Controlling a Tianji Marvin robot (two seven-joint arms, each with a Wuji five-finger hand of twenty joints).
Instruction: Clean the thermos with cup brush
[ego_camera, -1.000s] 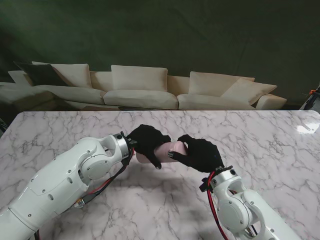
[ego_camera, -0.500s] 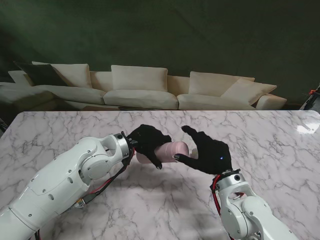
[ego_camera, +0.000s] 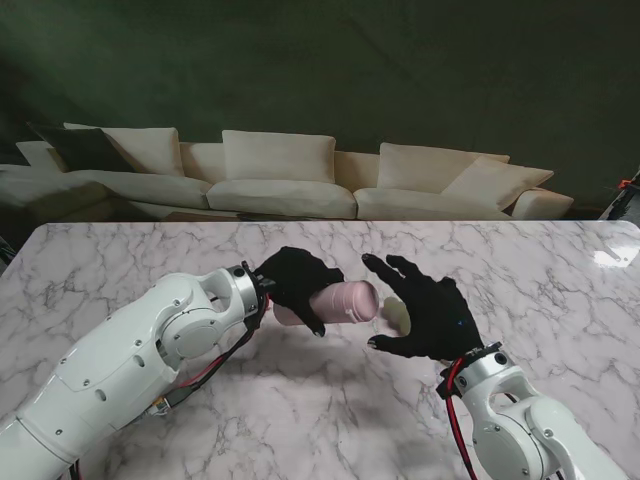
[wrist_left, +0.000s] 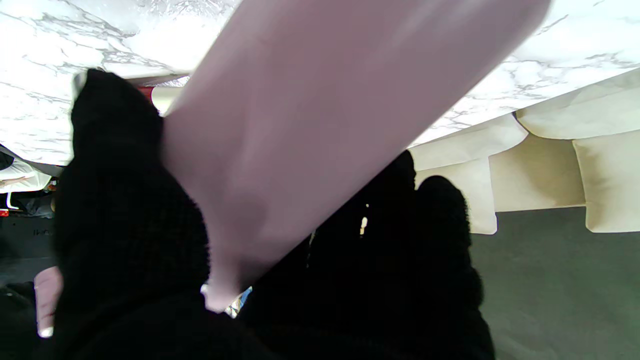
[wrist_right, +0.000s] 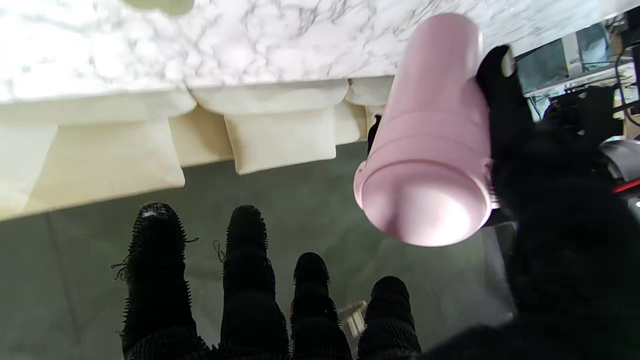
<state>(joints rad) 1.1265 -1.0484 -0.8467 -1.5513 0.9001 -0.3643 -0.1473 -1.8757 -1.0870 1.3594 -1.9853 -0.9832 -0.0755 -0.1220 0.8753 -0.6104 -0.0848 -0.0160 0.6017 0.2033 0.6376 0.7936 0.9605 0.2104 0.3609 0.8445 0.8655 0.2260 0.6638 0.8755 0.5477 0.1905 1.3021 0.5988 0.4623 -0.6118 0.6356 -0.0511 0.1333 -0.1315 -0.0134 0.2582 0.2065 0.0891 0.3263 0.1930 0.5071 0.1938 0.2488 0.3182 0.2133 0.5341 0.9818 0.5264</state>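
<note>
Letting go with the right hand (ego_camera: 430, 320): gripping the free end of the thermos (ego_camera: 345, 302) a second ago, now pulling clear to the right and nearer to me, spreading all the fingers wide, holding nothing. Hovering just off that end, apart from it, as the right wrist view confirms with four fingertips (wrist_right: 245, 225) standing free.

Lying just beside that open hand, on the surface (ego_camera: 150, 260): a small pale thing (ego_camera: 397, 315), too small to identify; possibly the cup brush or a cap, but not telling which.

Holding the thermos up off the surface on its side, pink and smooth, with the left hand (ego_camera: 295, 280) wrapping tightly around its left half, free end pointing right. Showing a closed, rounded pink face at that end in the right wrist view, so probably still needing opening before any brushing; judging the release as a regrasp or a reach for the tool, with cleaning itself not yet begun.

Reading no brand, label or lettering anywhere on the thermos, the gloves or the arms.

Farther off, beyond the surface edge, showing only a cream sofa (ego_camera: 280, 185).
</note>
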